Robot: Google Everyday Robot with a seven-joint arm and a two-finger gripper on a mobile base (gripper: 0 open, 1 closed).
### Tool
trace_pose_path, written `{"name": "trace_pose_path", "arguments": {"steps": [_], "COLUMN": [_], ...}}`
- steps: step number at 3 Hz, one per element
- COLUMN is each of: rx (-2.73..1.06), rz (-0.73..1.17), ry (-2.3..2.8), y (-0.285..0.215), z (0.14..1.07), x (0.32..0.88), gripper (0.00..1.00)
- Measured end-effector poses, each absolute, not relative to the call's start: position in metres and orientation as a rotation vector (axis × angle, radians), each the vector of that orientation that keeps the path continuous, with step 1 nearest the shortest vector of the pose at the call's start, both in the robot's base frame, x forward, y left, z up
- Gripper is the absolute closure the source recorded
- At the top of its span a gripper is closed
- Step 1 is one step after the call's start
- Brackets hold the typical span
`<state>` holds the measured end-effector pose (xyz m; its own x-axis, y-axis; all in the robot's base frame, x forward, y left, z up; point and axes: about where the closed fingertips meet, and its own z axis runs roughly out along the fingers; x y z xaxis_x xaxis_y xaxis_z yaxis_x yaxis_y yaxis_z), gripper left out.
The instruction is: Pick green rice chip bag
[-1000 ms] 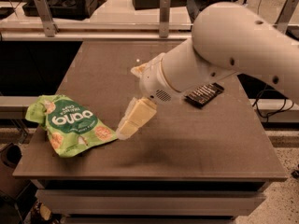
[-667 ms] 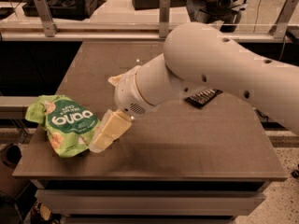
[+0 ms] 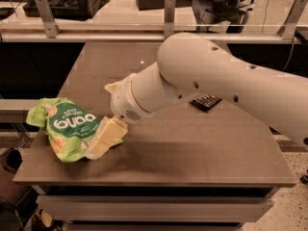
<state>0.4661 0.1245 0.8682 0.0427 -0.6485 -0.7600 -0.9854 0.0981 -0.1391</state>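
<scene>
The green rice chip bag (image 3: 65, 126) lies crumpled on the table's front left corner, white lettering up. My gripper (image 3: 103, 139) hangs from the big white arm (image 3: 202, 81) and points down-left. Its cream-coloured fingers (image 3: 107, 136) are open above the bag's lower right part. The bag lies on the table.
A small black wrapped bar (image 3: 206, 101) lies right of centre, partly behind the arm. The brown table (image 3: 192, 153) ends close to the bag at the left and front edges. A metal rail (image 3: 96, 30) runs along the back.
The arm has swung left and down toward the bag. The gripper has gone from just right of the bag to over its lower right part. The bag has not moved.
</scene>
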Motion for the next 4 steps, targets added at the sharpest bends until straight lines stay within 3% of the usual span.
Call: {"name": "trace_pose_path", "arguments": {"steps": [2,3,4], "rx": [-1.607,-1.602,-1.604], "rz": [0.776,0.85,0.906], "ry": [1.6,1.512,1.425], "y": [0.18,0.204,0.222], "z": [0.823,0.83,0.847], "x": [0.467,0.465,0.467], "gripper": [0.0,0.16,0.4]}}
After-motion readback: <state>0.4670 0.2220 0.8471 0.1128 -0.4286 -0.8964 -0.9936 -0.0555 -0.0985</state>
